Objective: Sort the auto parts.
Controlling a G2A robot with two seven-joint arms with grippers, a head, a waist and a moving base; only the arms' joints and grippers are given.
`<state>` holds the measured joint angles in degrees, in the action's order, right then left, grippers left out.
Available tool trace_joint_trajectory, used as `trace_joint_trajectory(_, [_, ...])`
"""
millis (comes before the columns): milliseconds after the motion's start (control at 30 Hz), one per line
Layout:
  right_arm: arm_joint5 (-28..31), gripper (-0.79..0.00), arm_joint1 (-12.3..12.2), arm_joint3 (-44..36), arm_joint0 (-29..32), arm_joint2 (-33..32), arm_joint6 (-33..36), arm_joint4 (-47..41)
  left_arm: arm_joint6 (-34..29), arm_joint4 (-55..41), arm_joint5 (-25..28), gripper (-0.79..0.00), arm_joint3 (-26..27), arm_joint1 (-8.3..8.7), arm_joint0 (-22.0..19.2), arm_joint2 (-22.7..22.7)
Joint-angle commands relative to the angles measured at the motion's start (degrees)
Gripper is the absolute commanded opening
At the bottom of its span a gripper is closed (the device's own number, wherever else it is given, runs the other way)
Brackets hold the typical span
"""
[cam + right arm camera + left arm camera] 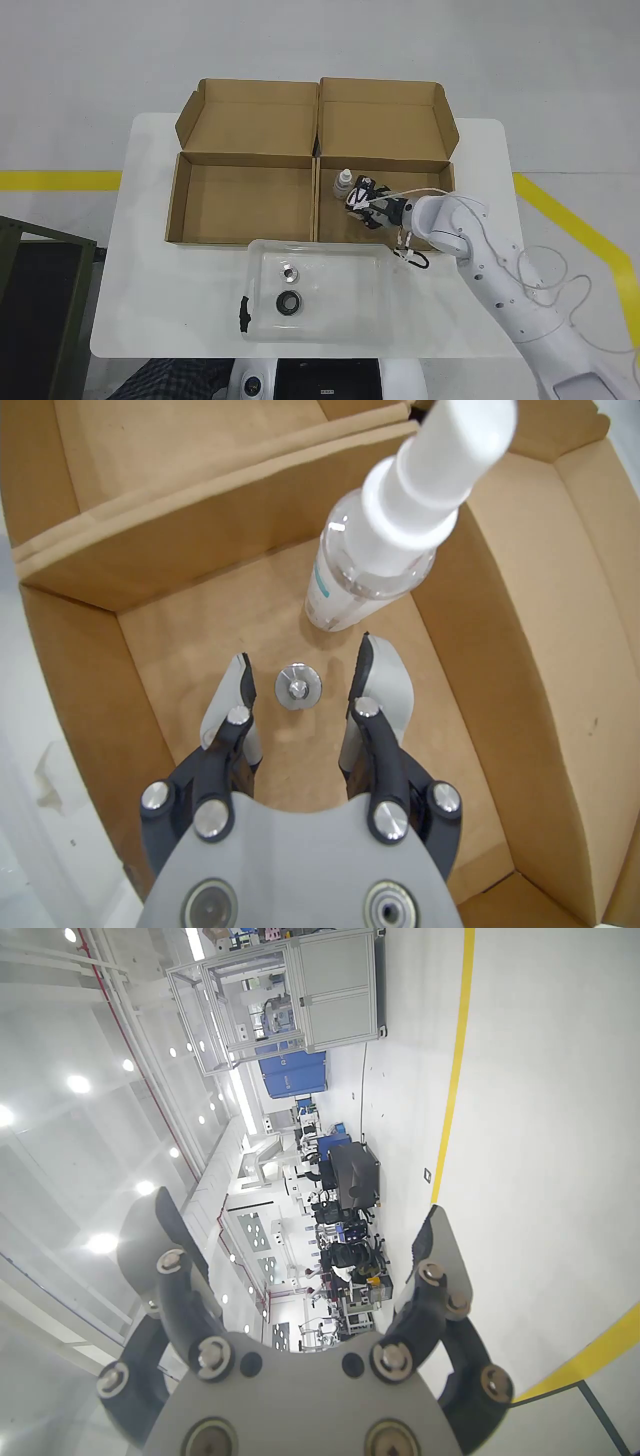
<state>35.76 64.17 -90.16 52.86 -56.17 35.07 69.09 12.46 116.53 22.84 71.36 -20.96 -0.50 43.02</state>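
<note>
**Now straddling a metal part, with a tippy bottle close by**

We are looking at a small round metal part (298, 691) that is lying flat on the floor of the right-hand cardboard box (525, 660). Our right gripper (305, 648) is hanging directly over it. Its fingers (385, 680) are spread wide on either side, touching neither the part nor each other. Just beyond one fingertip, a clear bottle (370, 565) with a white cap is standing upright on the same box floor.

The left-hand box (240, 205) is sitting right against this one. Nearer us on the tabletop (140, 280), a clear tray (350, 315) is holding a metal nut (289, 271) and a black ring (290, 302), which we are judging to be awaiting sorting. A small black piece (241, 315) is lying at the tray's outer edge. Our left gripper (298, 1202) is pointing off into the room, fingers parted and carrying nothing.

We are worrying mostly about the bottle. It is tall and narrow, so it is likely to tip easily. If the wrist is swinging toward it on the way up, the near finger could clip it and send it toppling onto the part. If we are closing instead, the low, flat part is offering little to pinch. A skewed squeeze could simply push it across the cardboard.
</note>
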Motion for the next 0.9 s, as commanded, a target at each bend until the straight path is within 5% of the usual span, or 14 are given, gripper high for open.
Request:
trace_joint_trajectory(0, [0.28, -0.403, -0.28, -1.87, 0.89, -0.97, 0.15, -0.13, 0.00, 0.00, 0.00, 0.000, 0.00, 0.00, 0.00, 0.00])
trace_joint_trajectory(467, [2.60, -0.397, -2.16, -18.72, 9.63, -6.67, -0.52, -1.03, 0.00, 0.00, 0.00, 0.000, 0.00, 0.00, 0.00, 0.00])
trace_joint_trajectory(867, [3.46, -0.326, -1.91, -24.79, 13.84, -1.02, -3.09, 0.62, 0.00, 0.00, 0.00, 0.000, 0.00, 0.00, 0.00, 0.00])
